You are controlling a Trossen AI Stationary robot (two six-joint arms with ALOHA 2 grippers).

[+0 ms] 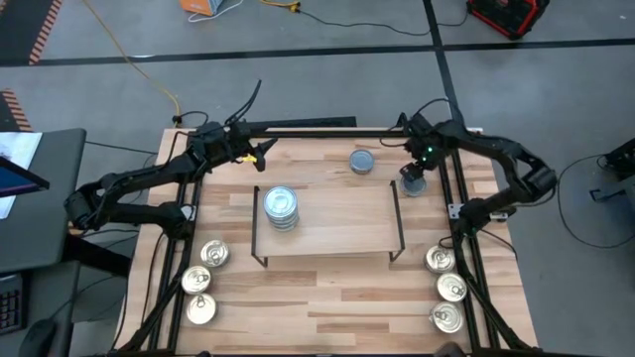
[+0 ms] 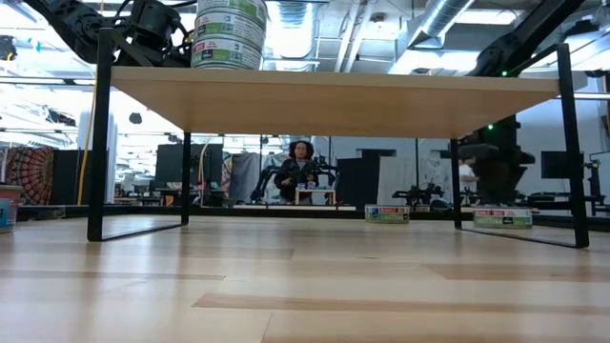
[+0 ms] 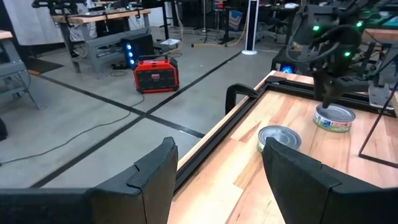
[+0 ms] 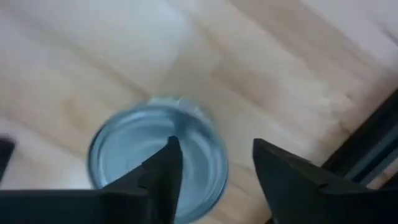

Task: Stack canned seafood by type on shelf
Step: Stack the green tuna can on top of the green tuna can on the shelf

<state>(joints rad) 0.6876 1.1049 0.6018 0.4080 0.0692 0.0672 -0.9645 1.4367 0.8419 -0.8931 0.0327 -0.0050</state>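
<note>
We've got the right gripper [image 1: 412, 182] down over a blue-grey tin [image 4: 155, 158] near the table's [image 1: 337, 302] far right corner, just off the shelf's [image 1: 337, 223] far right leg; one finger is over the lid, the other outside the rim, and it isn't gripping. Left gripper [image 3: 217, 180] sits unclenched, holding nothing, at the far left edge. Second blue-grey tin [image 1: 362, 161] lies by the far edge. Stack of tins [image 1: 281, 206] on the shelf's left end. Three silver tins [image 1: 201, 281] along the near left edge, three more [image 1: 445, 289] near right.
</note>
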